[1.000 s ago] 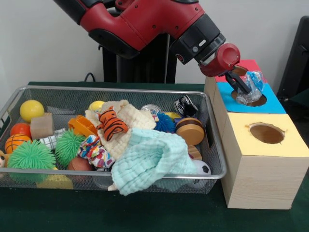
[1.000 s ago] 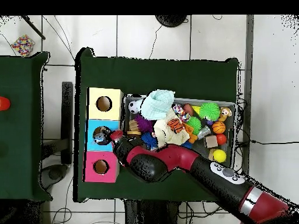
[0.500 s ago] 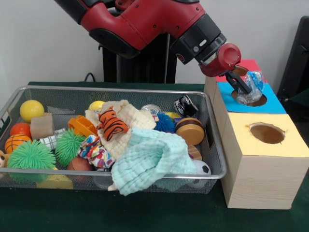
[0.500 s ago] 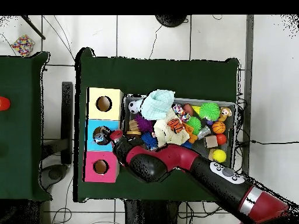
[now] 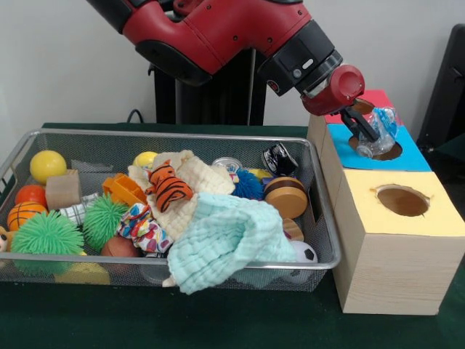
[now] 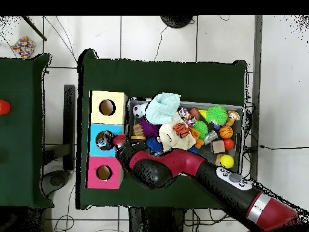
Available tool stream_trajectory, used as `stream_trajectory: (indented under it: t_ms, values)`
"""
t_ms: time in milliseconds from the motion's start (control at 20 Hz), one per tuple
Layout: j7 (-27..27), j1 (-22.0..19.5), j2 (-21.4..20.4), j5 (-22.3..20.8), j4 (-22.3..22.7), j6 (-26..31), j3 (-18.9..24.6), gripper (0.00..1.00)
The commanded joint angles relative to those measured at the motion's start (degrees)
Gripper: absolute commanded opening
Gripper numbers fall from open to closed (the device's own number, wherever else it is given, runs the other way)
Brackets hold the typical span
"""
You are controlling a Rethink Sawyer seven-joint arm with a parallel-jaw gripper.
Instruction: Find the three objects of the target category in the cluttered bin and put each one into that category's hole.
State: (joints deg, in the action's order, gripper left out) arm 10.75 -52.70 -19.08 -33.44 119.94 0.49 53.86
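Observation:
My gripper (image 5: 372, 134) hangs over the hole of the blue box (image 5: 414, 156), shut on a crumpled clear plastic bottle with a blue label (image 5: 379, 129). From above, the gripper (image 6: 108, 142) and the bottle (image 6: 104, 144) cover the blue box's hole (image 6: 105, 139). The wire bin (image 5: 323, 218) holds balls, spiky green toys (image 5: 47, 234), a tiger toy (image 5: 170, 186), wooden discs (image 5: 286, 196), a black and white item (image 5: 279, 158) and a mint cloth (image 5: 227, 240).
A yellow box with an open hole (image 5: 401, 200) stands nearest the camera, a red-pink box (image 5: 374, 97) farthest. In the overhead view they are the yellow box (image 6: 107, 107) and pink box (image 6: 104, 173). The bin (image 6: 238, 110) lies right beside the boxes.
The arm has shifted very slightly; the gripper still holds the bottle over the blue box's hole.

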Motion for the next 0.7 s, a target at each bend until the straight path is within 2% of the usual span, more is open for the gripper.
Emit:
stream_trajectory:
  t_ms: [50,400,450,700]
  values:
    - [-13.1,2.2,0.5,0.5,-7.8,6.7,-7.2,0.00]
    - [-13.2,2.4,0.2,0.7,-7.7,6.7,-7.5,0.00]
    - [-13.2,2.6,0.0,0.7,-7.7,6.6,-7.7,1.00]
    - [-14.4,5.1,-2.3,1.1,-7.9,6.4,-10.4,1.00]
